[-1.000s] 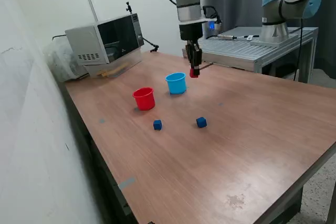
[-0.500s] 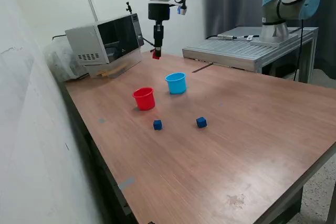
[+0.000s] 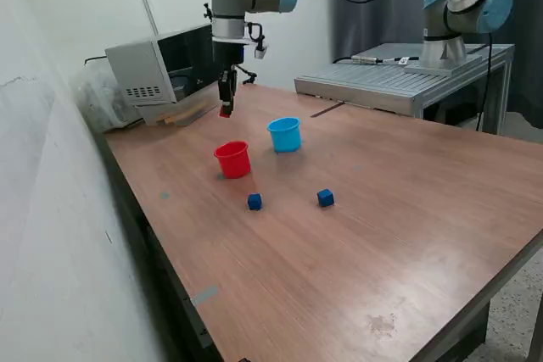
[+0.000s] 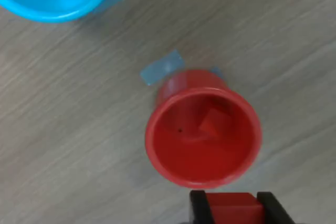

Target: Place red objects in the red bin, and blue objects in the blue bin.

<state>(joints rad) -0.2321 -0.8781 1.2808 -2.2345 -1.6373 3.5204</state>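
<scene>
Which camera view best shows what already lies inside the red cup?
The wrist view: it looks straight down into the red cup, showing a red cube on its floor. The exterior view shows only the red cup's outer wall and rim, its contents hidden. The tool grips another red cube.

Room lighting is even and bright. The worktop [image 3: 382, 209] carries soft, faint shadows and mild sheen. The wrist view is slightly soft beneath the jaws.

One cube [image 4: 214, 124] lies in the cup [image 4: 157, 150], another [image 4: 231, 208] above it.
</scene>
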